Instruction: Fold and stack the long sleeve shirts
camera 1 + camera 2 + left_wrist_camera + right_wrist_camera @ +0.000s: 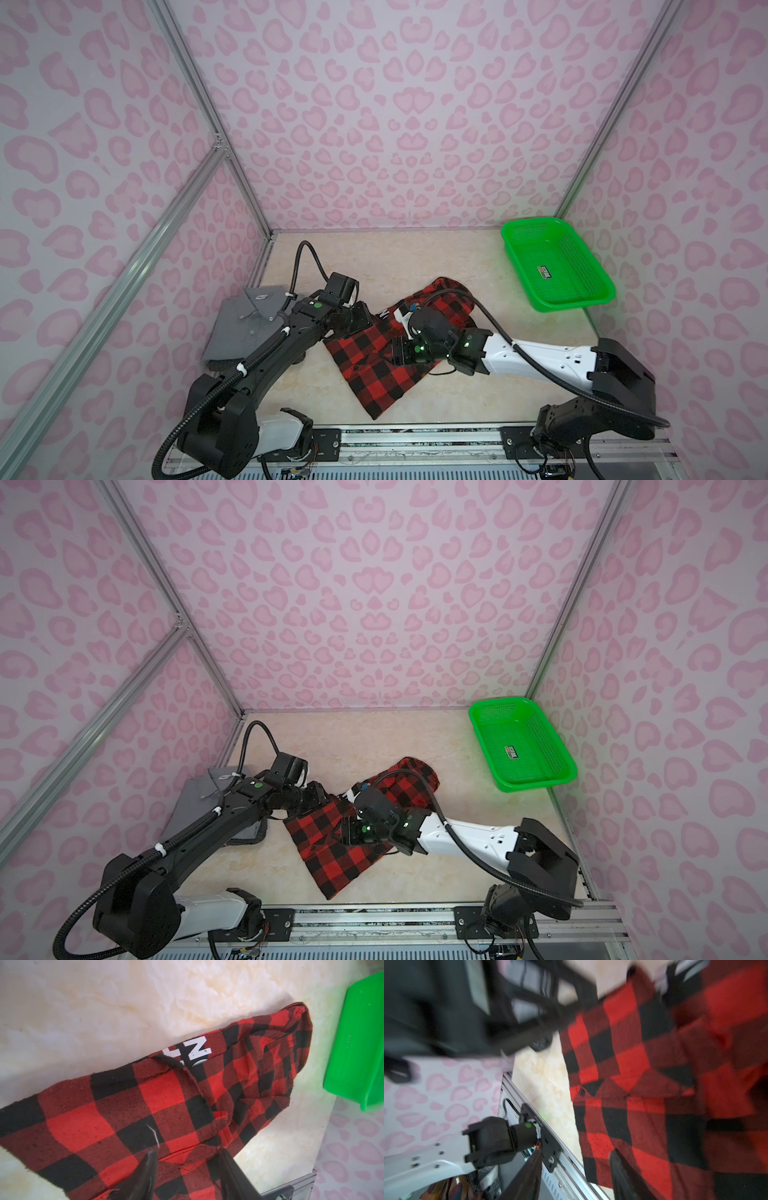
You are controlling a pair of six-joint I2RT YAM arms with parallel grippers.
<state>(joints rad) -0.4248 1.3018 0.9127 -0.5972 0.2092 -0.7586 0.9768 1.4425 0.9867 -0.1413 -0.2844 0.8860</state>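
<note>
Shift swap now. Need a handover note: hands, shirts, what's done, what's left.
Left hand: open, fingers spread over the plaid shirt, nothing held.
Right hand: open above the same shirt's edge; that view is blurred.
Grey shirt: folded, at the left of the table.
Done: grey shirt folded.
Left: finish folding the plaid shirt, rumpled mid-table, then stack the two.

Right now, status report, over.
Left gripper open, right gripper open, both low over plaid shirt. Rumpled, not stacked; grey shirt folded at left. Nothing in the way.
</note>
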